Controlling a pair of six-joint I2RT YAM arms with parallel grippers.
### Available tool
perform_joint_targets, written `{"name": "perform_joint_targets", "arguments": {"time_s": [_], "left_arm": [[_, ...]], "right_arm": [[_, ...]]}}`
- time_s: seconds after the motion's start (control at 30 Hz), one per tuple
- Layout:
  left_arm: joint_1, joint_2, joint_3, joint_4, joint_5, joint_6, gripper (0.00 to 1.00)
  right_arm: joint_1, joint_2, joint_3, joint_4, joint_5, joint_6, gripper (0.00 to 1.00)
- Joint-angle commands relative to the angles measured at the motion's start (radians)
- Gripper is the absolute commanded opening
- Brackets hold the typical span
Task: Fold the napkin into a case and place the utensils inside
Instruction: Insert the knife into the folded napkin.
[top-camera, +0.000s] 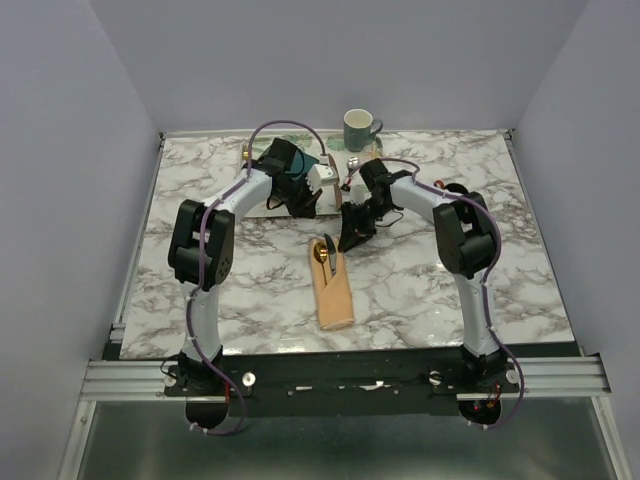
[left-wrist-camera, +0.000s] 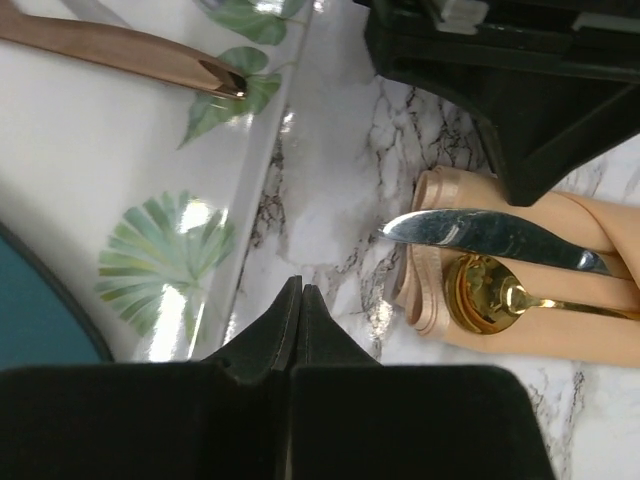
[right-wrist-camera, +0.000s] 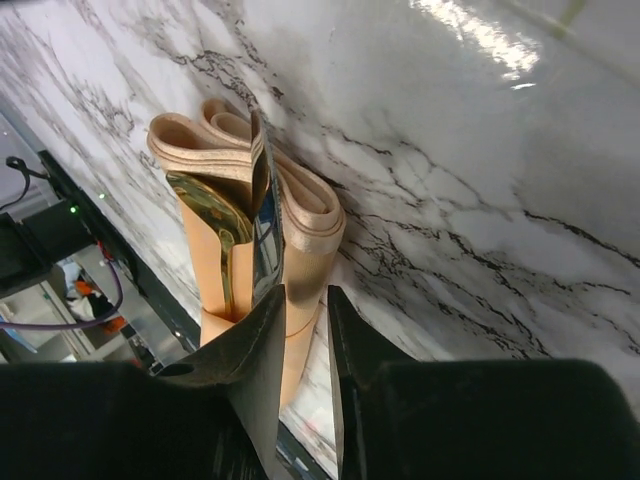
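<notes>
- Napkin (top-camera: 336, 295): peach-tan, folded into a long narrow case, mid-table between the arms, mouth turned to the far side
- Spoon (left-wrist-camera: 480, 292): gold, bowl showing at the mouth, handle tucked inside
- Knife (left-wrist-camera: 490, 238): silver-grey, beside the spoon, blade tip out past the mouth, handle end hidden; seating probably unfinished
- Right gripper (right-wrist-camera: 303, 292): just over the mouth, jaws narrowly parted, nothing between the tips
- Left gripper (left-wrist-camera: 299, 288): pinched closed, empty, near the leaf-patterned tray (left-wrist-camera: 150, 180)
- Handling: nudge knife lengthwise along the fold, level with the spoon; avoid snagging loose layers

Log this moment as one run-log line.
napkin: folded case | gold spoon, silver knife: tucked in, ends out | left gripper: shut, empty | right gripper: narrowly open near case
</notes>
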Motion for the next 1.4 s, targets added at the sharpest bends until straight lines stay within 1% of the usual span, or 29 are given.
{"name": "perform_joint_targets", "arguments": {"time_s": [0.0,0.23,0.47,0.83,1.03,1.37], "left_arm": [[-0.03,0.044,0.042,-0.078,0.013,0.051,0.01],[-0.058,0.087,0.091,-0.116,-0.025,0.053,0.03],[-0.101,0.123,0.127,-0.159,-0.096,0.09,0.05],[-0.133,0.175,0.19,-0.205,-0.154,0.117,0.06],[-0.142,0.178,0.201,-0.231,-0.133,0.16,0.06],[-0.165,0.186,0.217,-0.242,-0.128,0.17,0.06]], "right_arm": [[-0.011,0.046,-0.01,0.025,0.014,0.056,0.29],[-0.014,0.054,-0.01,0.025,0.054,0.073,0.2],[-0.016,0.077,0.012,0.025,0.051,0.079,0.15],[-0.016,0.086,0.01,0.024,0.054,0.082,0.14],[-0.016,0.097,0.018,0.024,0.055,0.087,0.14],[-0.014,0.098,0.019,0.024,0.051,0.09,0.14]]}}
